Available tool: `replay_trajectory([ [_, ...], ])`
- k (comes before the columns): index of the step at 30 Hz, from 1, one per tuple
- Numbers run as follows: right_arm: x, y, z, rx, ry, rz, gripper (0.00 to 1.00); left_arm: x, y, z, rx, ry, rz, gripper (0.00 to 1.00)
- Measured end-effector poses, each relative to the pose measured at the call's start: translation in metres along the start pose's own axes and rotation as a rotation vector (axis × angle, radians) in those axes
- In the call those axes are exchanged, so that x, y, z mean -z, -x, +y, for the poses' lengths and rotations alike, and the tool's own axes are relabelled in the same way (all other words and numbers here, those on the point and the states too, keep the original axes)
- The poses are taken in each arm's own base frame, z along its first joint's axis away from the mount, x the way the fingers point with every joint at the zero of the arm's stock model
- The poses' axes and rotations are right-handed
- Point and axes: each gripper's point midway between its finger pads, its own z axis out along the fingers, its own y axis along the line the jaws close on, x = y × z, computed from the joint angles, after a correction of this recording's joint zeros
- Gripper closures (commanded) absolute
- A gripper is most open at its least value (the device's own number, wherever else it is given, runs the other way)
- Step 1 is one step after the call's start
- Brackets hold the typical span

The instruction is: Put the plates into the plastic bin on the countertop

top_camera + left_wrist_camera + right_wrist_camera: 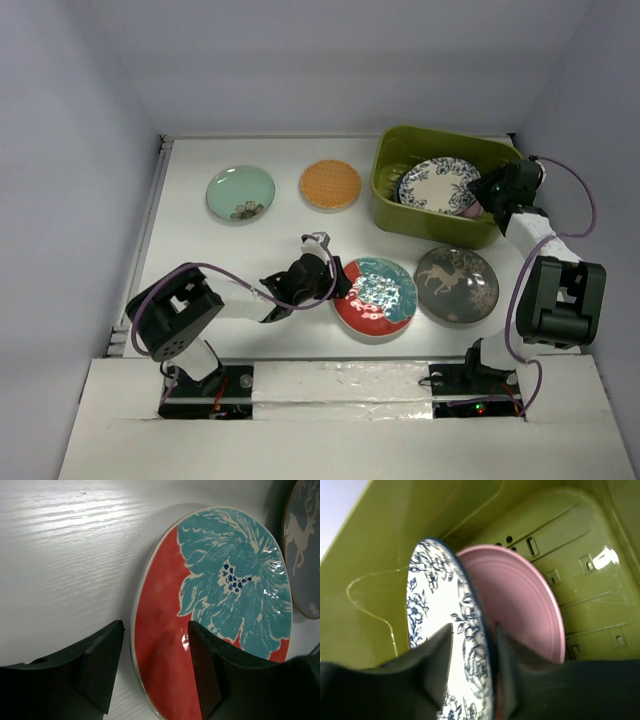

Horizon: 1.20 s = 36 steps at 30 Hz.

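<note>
The right fingers (pixel 436 665) stand apart astride the rim of the round white, blue-ornamented plate (pixel 427 605), tilted inside the olive-green plastic bin (pixel 380 540) to settle onto the round pink plate (pixel 520 605). The left fingers (pixel 202 660) stand apart astride the edge of the red-and-teal round plate (pixel 230 580) on the white counter (pixel 65 555), apparently ready to pinch it.

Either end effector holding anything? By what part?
Right end effector open astride the blue-and-white plate's rim, nothing held. Left end effector open astride the red-and-teal plate, nothing held.
</note>
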Motion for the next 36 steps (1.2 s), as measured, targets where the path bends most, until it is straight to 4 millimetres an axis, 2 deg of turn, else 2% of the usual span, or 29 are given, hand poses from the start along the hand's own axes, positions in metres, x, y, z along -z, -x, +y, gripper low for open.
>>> replay_trajectory([
  [1,0.000,0.001,0.001,0.000,0.001,-0.003,0.45,-0.002,0.000,-0.002,0.002,-0.008,-0.001,0.49],
  [2,0.000,0.003,0.001,0.000,0.003,-0.009,0.32,-0.004,0.000,-0.004,0.006,-0.017,-0.003,0.52],
  [5,0.000,0.005,0.000,0.002,0.001,-0.015,0.17,-0.007,0.000,-0.005,0.013,-0.025,-0.006,0.59],
  [8,0.000,0.006,0.000,0.003,0.000,-0.017,0.08,-0.011,0.000,-0.005,0.019,-0.027,-0.012,0.64],
  [10,0.004,0.010,0.003,0.004,0.004,-0.031,0.06,-0.013,0.000,-0.005,0.026,-0.029,-0.018,0.69],
  [12,0.011,0.016,0.008,0.006,0.017,-0.052,0.04,-0.015,0.000,-0.005,0.032,-0.028,-0.021,0.80],
  [15,0.030,0.034,0.027,0.012,0.072,-0.112,0.02,-0.017,-0.001,-0.007,0.057,-0.037,-0.019,0.98],
  [20,0.064,0.058,0.054,0.021,0.158,-0.198,0.01,-0.013,0.014,-0.032,0.115,-0.123,-0.061,1.00],
  [22,0.075,0.063,0.062,0.025,0.189,-0.223,0.10,-0.010,0.014,-0.031,0.114,-0.117,-0.059,1.00],
  [23,0.080,0.063,0.064,0.027,0.205,-0.227,0.37,-0.009,0.014,-0.030,0.115,-0.112,-0.059,1.00],
  [24,0.084,0.061,0.065,0.033,0.219,-0.229,0.57,-0.006,0.014,-0.029,0.114,-0.109,-0.062,1.00],
  [25,0.088,0.058,0.067,0.032,0.238,-0.227,0.82,-0.003,0.015,-0.028,0.115,-0.105,-0.066,1.00],
  [26,0.093,0.053,0.067,0.030,0.260,-0.220,0.99,0.002,0.017,-0.027,0.115,-0.102,-0.071,1.00],
  [29,0.106,0.026,0.071,0.031,0.330,-0.180,1.00,0.019,0.028,-0.029,0.109,-0.099,-0.098,1.00],
  [31,0.115,-0.003,0.082,0.053,0.389,-0.130,1.00,0.030,0.037,-0.032,0.105,-0.104,-0.121,1.00],
  [32,0.119,-0.014,0.088,0.068,0.416,-0.109,0.94,0.036,0.041,-0.033,0.097,-0.104,-0.131,1.00],
  [33,0.127,-0.042,0.101,0.099,0.469,-0.048,0.83,0.042,0.046,-0.032,0.092,-0.100,-0.141,1.00],
  [34,0.134,-0.063,0.111,0.128,0.514,-0.002,0.67,0.047,0.051,-0.030,0.087,-0.092,-0.153,1.00],
  [35,0.141,-0.083,0.120,0.155,0.555,0.042,0.38,0.053,0.056,-0.027,0.084,-0.082,-0.163,1.00],
  [36,0.147,-0.099,0.125,0.174,0.588,0.077,0.28,0.060,0.062,-0.024,0.082,-0.070,-0.176,1.00],
])
